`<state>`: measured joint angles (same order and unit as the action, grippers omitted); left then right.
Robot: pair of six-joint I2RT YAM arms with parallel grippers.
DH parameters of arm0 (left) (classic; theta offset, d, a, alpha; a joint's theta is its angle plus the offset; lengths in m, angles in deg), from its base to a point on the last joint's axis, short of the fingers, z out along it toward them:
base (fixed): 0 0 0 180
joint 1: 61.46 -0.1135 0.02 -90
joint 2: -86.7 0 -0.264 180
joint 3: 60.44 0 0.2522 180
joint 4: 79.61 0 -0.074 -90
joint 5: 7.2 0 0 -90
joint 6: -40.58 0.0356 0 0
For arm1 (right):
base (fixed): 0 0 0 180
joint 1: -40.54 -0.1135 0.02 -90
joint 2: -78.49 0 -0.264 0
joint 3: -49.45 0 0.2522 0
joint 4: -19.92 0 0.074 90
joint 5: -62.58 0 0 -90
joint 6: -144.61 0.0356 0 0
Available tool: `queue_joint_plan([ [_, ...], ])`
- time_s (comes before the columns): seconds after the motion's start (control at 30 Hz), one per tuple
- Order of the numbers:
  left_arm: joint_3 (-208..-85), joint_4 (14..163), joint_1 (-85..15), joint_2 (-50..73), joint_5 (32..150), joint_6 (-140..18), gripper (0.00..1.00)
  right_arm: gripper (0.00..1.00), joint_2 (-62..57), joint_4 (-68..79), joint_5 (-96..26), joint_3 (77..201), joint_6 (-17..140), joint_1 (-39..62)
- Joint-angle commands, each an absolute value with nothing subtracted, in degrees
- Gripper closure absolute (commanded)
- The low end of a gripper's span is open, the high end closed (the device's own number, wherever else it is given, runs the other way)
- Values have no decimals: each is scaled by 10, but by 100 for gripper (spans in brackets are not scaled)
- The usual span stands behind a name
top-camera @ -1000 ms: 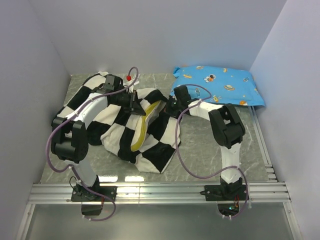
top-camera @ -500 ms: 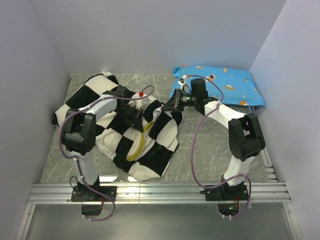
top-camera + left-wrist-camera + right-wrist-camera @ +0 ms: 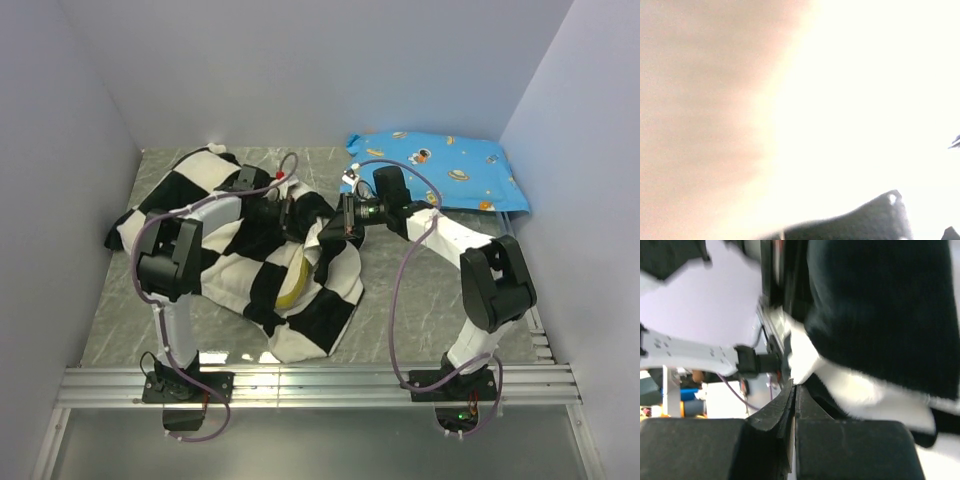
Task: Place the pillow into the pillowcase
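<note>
Piping of the cream, dotted rectangular pillow (image 3: 293,283) is seen inside the black-and-white checkerboard fabric pillowcase (image 3: 225,265), just base-ward of 2 grippers: right gripper (image 3: 330,230) pinched on its hem, left gripper (image 3: 290,214), nearer, pressed together.

B/w checked pillowcase (image 3: 330,300) crumpled, left-centre — pillow (image 3: 292,286) mostly inside — yellow edge showing.

Two arms stand on black bases bolted to a silver rail (image 3: 320,385). The left arm (image 3: 165,265) and right arm (image 3: 495,280) alternate white links with chunky black joint housings, each trailed by a looping purple cable (image 3: 398,300). Far from the rail, the left arm carries a small red part (image 3: 283,175). The right arm's fingers (image 3: 850,450) are matte black.
</note>
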<state>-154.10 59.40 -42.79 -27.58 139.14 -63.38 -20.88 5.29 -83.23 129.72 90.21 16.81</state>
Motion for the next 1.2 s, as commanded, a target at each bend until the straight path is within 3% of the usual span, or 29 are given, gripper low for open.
queue_joint_plan([
  [0.0,-1536,862,-452,-228,1302,-831,99,100,-159,-53,-910,1301,828,159],
  [0.07,-1505,924,-449,-212,1213,-903,94,100,-180,-80,-896,1331,791,170],
  [0.1,-1500,923,-440,-208,1189,-912,76,100,-215,-81,-893,1374,788,176],
  [0.17,-1486,924,-428,-194,1165,-915,61,100,-264,-122,-868,1444,763,190],
  [0.2,-1484,910,-418,-187,1159,-909,40,100,-319,-135,-868,1523,757,192],
  [0.3,-1495,818,-425,-130,1173,-831,31,100,-410,-168,-863,1651,774,195],
  [0.47,-1519,623,-477,-18,1208,-662,31,100,-439,-105,-867,1680,840,193],
  [0.5,-1530,534,-475,3,1175,-624,33,100,-441,-105,-867,1689,843,193],
  [0.6,-1509,455,-457,28,1127,-515,34,100,-446,-105,-860,1707,848,188],
  [0.63,-1481,434,-448,44,1117,-468,34,85,-444,-116,-857,1708,842,189],
  [0.67,-1467,429,-435,54,1106,-455,34,77,-433,-146,-858,1705,832,189],
  [0.7,-1440,428,-403,74,1083,-444,33,60,-424,-168,-843,1693,807,196],
  [0.77,-1420,436,-360,89,1049,-418,33,50,-372,-212,-819,1662,782,206],
  [0.8,-1400,442,-315,100,1022,-414,33,33,-350,-221,-799,1619,768,221],
  [0.93,-1371,481,-241,87,900,-402,32,32,-242,-272,-722,1529,724,246],
  [1.17,-1380,513,-189,-6,830,-412,37,39,-122,-291,-717,1354,710,248],
])
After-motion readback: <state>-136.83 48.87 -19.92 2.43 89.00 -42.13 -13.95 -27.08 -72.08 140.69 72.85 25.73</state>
